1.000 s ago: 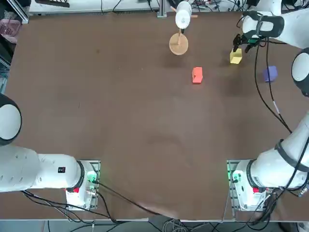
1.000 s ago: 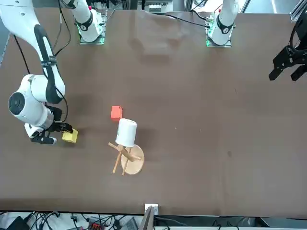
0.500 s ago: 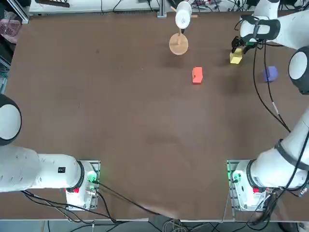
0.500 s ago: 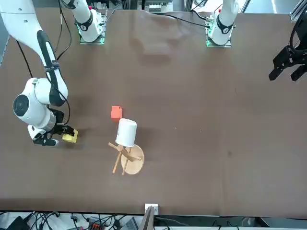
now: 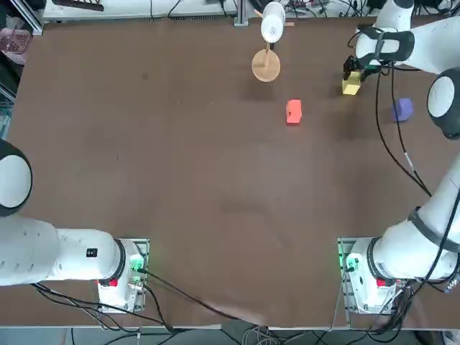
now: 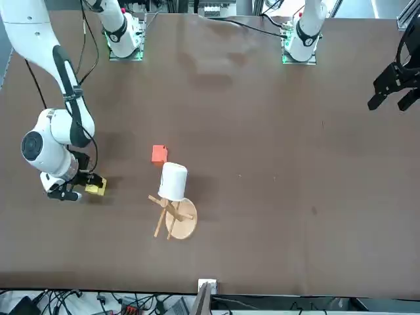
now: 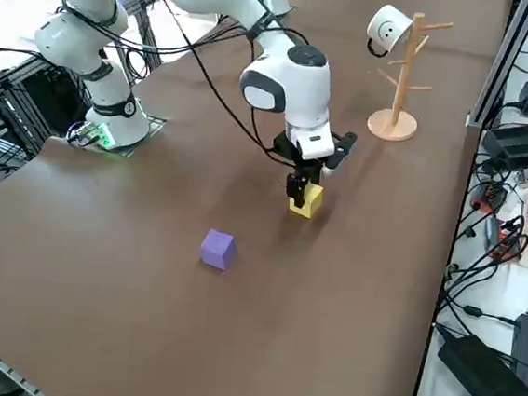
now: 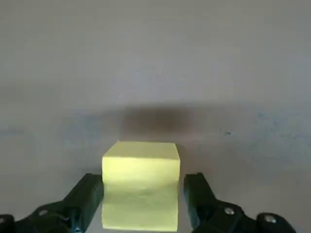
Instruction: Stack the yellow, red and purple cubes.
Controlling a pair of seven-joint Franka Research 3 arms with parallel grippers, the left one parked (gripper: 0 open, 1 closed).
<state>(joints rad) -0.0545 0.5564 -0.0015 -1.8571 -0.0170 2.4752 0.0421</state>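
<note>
The yellow cube (image 5: 351, 88) (image 6: 96, 188) (image 7: 307, 201) (image 8: 141, 170) rests on the table at the far right. My right gripper (image 5: 351, 74) (image 6: 81, 188) (image 7: 302, 187) (image 8: 143, 188) is low over it and open, with one finger on each side and a small gap to each face. The red cube (image 5: 293, 111) (image 6: 159, 153) lies alone toward the table's middle. The purple cube (image 5: 402, 109) (image 7: 217, 248) sits by itself, nearer the robot's side than the yellow one. All three cubes stand apart on the table.
A wooden stand (image 5: 266, 65) (image 6: 179, 222) (image 7: 394, 124) with a white mug (image 5: 272, 23) (image 7: 387, 27) hung on it stands at the far edge, between the red cube and the table's rim. The arm's black cable (image 5: 388, 144) hangs past the purple cube.
My right gripper has come down and in over the yellow cube, so its fingers now flank it. The cubes have not moved.
</note>
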